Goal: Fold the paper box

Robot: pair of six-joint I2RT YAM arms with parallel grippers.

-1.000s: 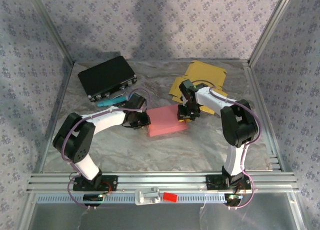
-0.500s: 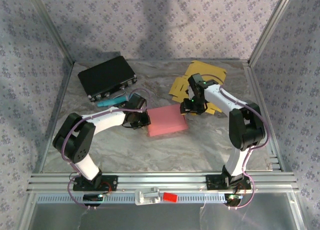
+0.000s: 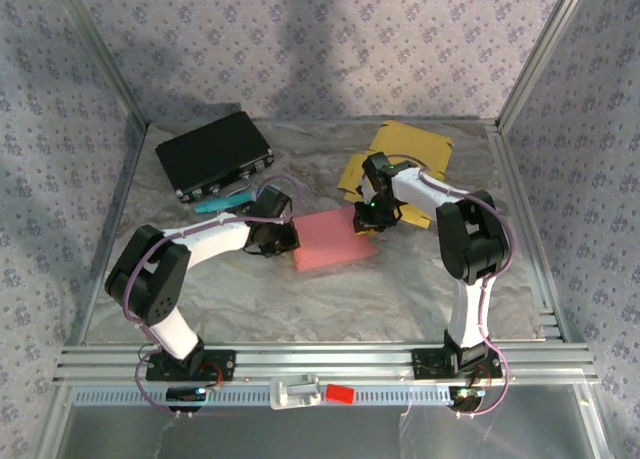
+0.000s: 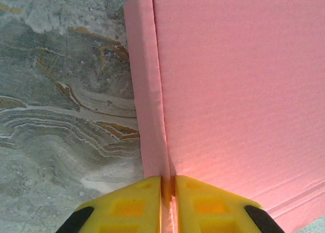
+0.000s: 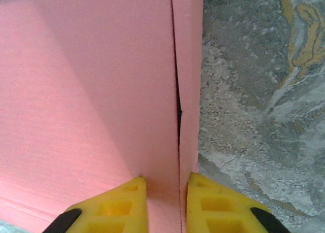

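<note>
Top external — low pink box

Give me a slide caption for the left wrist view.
Left claw shut on a folded edge of the pink paper box, marbled table beside it.

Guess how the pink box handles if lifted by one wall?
Probably light and floppy: the box looks like thin paper, its side wall pinched in the left gripper. It may sag or unfold. Flat base, so unlikely to roll.
</note>
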